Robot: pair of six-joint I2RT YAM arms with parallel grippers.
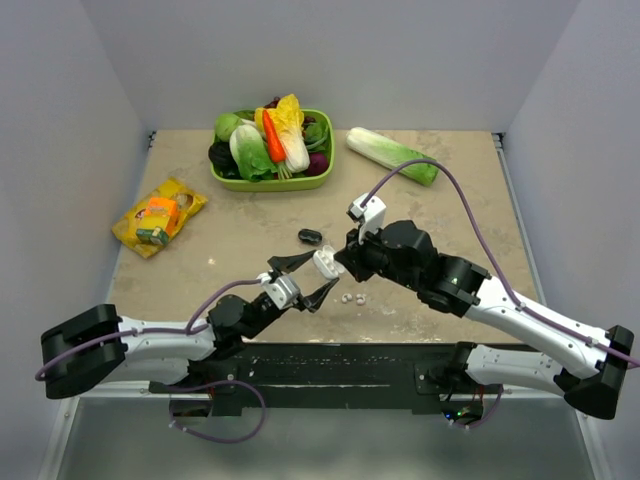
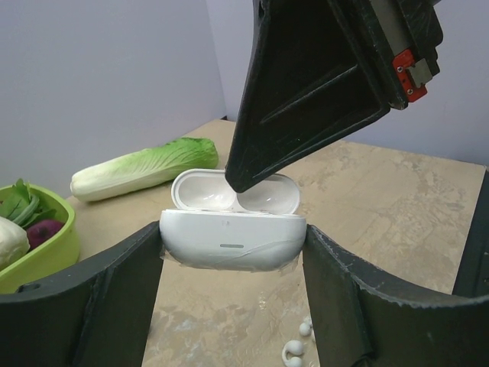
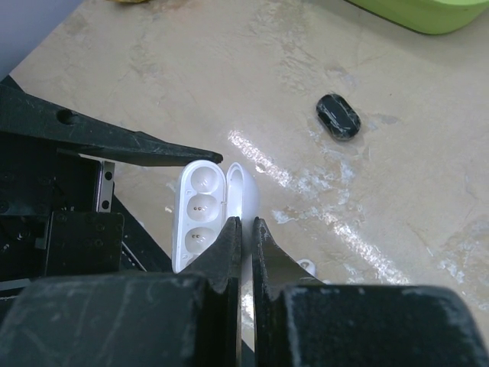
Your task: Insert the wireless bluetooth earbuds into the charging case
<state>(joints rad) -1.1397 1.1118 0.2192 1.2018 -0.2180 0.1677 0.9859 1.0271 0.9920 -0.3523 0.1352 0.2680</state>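
The white charging case (image 1: 327,262) is held in the air, lid open. My left gripper (image 1: 327,270) is shut on its body, one finger at each end; in the left wrist view the case (image 2: 229,238) spans the gap between the fingers (image 2: 130,267). My right gripper (image 3: 246,225) is shut on the upright lid (image 3: 243,187), beside the empty sockets (image 3: 197,218). Two tiny white earbuds (image 1: 352,297) lie on the table just below the case. They also show in the left wrist view (image 2: 294,353), and one shows in the right wrist view (image 3: 307,266).
A black oval object (image 1: 310,237) lies on the table just behind the case and shows in the right wrist view (image 3: 338,116). A green basket (image 1: 268,185) of vegetables stands at the back. A napa cabbage (image 1: 392,155) lies at the back right. A yellow packet (image 1: 158,215) lies at the left.
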